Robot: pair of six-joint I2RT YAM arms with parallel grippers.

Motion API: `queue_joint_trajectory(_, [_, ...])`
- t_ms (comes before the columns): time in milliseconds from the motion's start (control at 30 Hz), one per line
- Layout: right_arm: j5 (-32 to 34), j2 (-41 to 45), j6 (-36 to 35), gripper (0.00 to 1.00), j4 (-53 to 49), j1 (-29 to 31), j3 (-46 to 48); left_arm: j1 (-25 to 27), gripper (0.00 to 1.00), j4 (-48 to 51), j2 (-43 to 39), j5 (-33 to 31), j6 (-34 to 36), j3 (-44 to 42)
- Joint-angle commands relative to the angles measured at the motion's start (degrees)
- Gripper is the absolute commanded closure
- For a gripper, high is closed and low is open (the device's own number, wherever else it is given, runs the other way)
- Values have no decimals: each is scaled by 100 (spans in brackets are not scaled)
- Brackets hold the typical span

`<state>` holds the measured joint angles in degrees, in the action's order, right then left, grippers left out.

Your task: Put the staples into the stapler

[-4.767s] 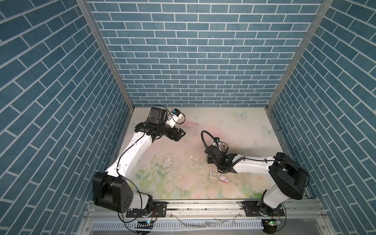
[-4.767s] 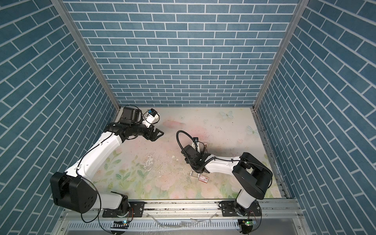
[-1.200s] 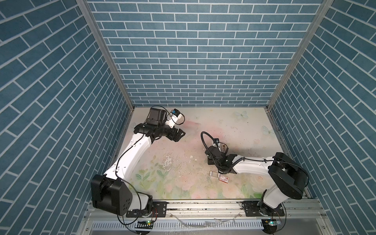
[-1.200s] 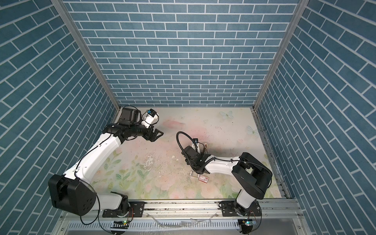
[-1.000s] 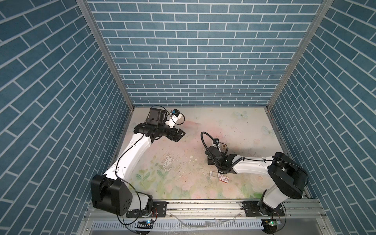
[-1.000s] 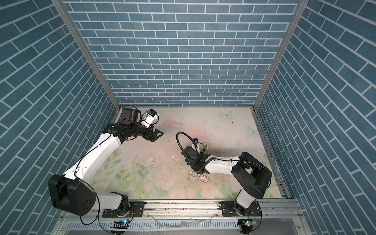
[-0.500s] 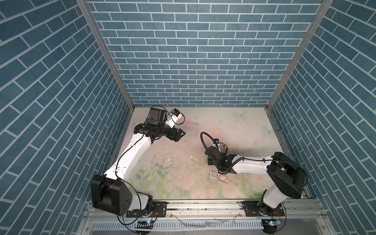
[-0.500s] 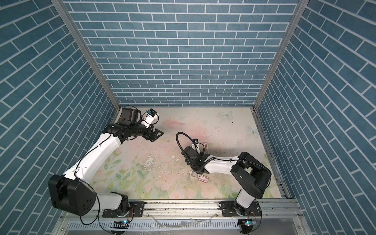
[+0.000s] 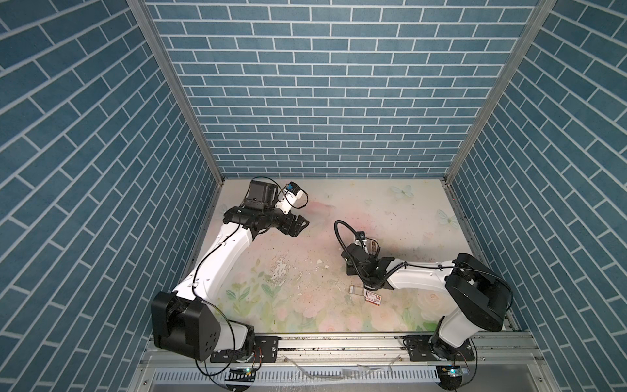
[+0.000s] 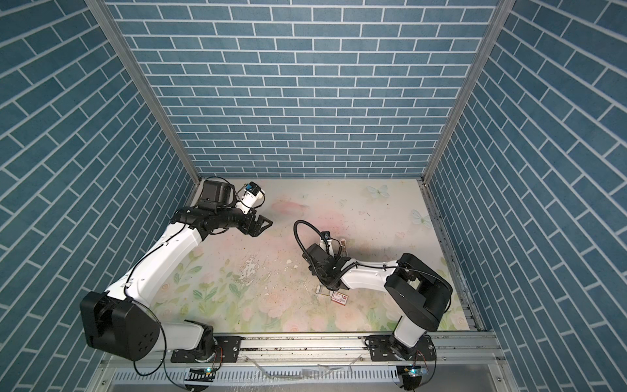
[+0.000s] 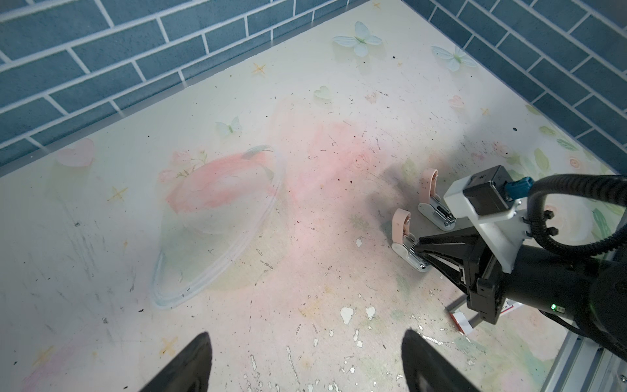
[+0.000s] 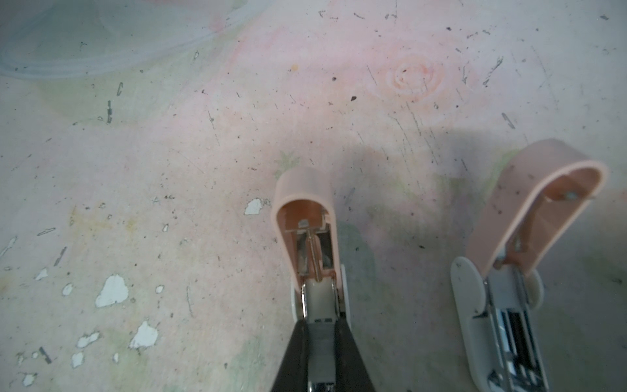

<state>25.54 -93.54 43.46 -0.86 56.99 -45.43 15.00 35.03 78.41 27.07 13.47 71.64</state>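
Right gripper (image 12: 321, 327) pinches what looks like staples (image 12: 320, 351) into the open stapler (image 12: 319, 298); lid (image 12: 302, 186) not yet shut; left gripper (image 11: 305, 334) spread.

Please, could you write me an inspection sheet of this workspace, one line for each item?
Surface: floral table, scratched, paint chipped.
Job's things: both lids raised; first stapler at the right gripper, second stapler beside it, apart; staples, apparently the thin grey strip over the first stapler's magazine.
Clutter: red-and-white box, clear tray, loose staple bits.
Grippers: right gripper fingers shut on the staples; left gripper open, empty, above the table.
Cables: black cable loops over the right wrist.
Surroundings: blue brick walls.
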Motion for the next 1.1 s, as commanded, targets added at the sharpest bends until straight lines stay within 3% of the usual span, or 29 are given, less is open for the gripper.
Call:
queue_joint_trajectory(0, [127, -64, 83, 88, -67, 29, 50, -24, 11, -7, -116, 41, -38, -60])
queue_joint_trajectory(1067, [92, -12, 235, 88, 23, 31, 262, -24, 11, -12, -142, 34, -38, -62])
